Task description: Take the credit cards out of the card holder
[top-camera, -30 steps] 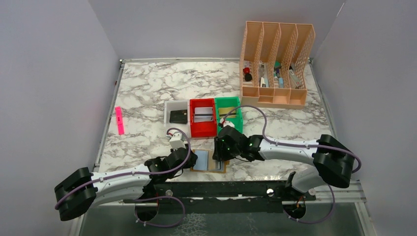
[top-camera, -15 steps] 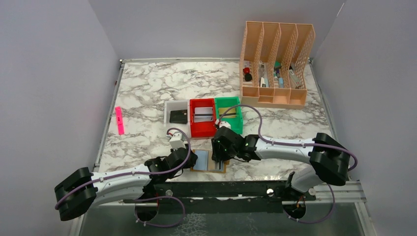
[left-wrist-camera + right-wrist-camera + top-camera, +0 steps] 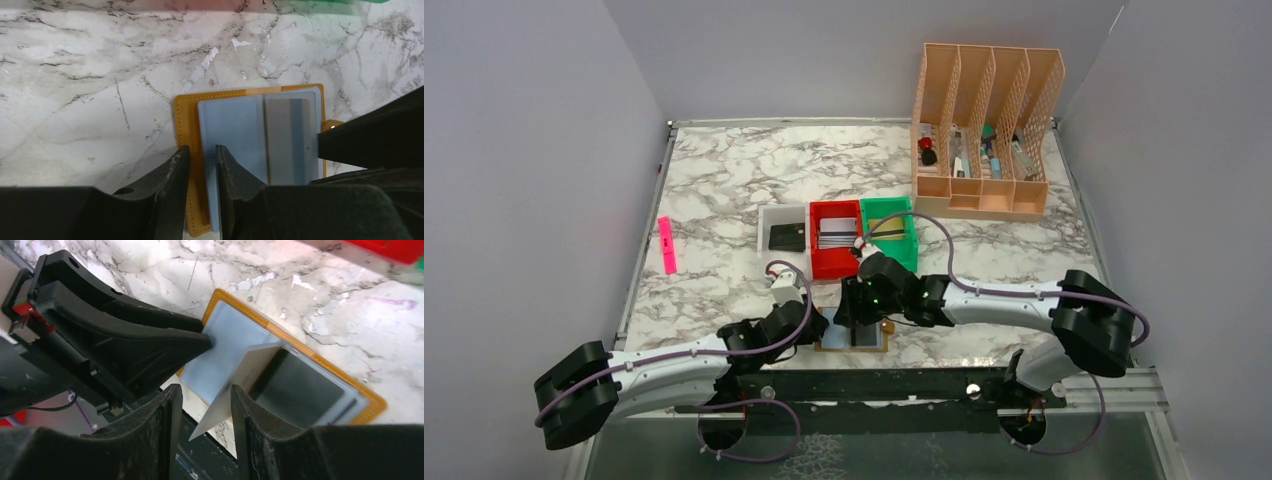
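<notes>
The card holder (image 3: pixel 828 341) lies open flat near the table's front edge, tan with pale blue panels (image 3: pixel 230 135). My left gripper (image 3: pixel 202 148) is closed narrowly over the holder's left rim (image 3: pixel 185 120), with the tan edge and the panel's edge between its fingers. My right gripper (image 3: pixel 205 387) hovers over the holder's middle with its jaws apart. A pale grey page of the holder tilts up off the dark panel (image 3: pixel 295 390). The page stands between the right fingers and leans on the right one, with a gap to the left one.
Behind the holder stand a white bin (image 3: pixel 766 215), a red bin (image 3: pixel 836 262) with cards and a green bin (image 3: pixel 906 250). A tan mesh organizer (image 3: pixel 986 130) is at the back right. A pink strip (image 3: pixel 667 245) lies at the left. A black rail (image 3: pixel 874 385) runs along the near edge.
My right gripper has moved left, from the holder's right half to over its middle. The left arm has stayed where it was.
</notes>
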### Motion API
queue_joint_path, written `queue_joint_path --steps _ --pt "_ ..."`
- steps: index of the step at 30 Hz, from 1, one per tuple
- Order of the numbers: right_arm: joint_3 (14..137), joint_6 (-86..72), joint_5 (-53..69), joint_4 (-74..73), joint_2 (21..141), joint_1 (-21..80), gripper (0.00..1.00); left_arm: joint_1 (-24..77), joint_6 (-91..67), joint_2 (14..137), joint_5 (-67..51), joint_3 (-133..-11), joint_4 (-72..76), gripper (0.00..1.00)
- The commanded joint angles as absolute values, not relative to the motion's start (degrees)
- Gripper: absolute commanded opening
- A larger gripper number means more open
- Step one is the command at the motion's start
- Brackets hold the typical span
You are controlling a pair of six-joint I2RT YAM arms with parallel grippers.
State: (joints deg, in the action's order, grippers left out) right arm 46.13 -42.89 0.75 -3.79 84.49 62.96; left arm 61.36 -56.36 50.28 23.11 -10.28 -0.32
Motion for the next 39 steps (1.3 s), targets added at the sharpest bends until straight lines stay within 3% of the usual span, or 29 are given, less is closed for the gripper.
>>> queue_joint_path --steps 1,10,19,39 --pt "46.2 -43.8 6.8 1.8 88.4 63.3 0.46 61.7 -56.5 48.9 18.9 -9.4 -2.0 0.29" --pt "44.1 -45.0 7.8 5.0 87.6 63.3 0.48 61.7 -56.9 45.4 20.0 -9.0 -5.1 0.31" --pt "36.7 -48.0 -0.9 3.8 80.4 63.3 0.49 61.7 -57.8 42.6 22.5 -10.8 -9.6 0.48" --pt "37.7 -47.3 6.4 12.1 88.9 63.3 0.46 61.8 -57.9 37.0 25.8 -18.3 -22.5 0.57"
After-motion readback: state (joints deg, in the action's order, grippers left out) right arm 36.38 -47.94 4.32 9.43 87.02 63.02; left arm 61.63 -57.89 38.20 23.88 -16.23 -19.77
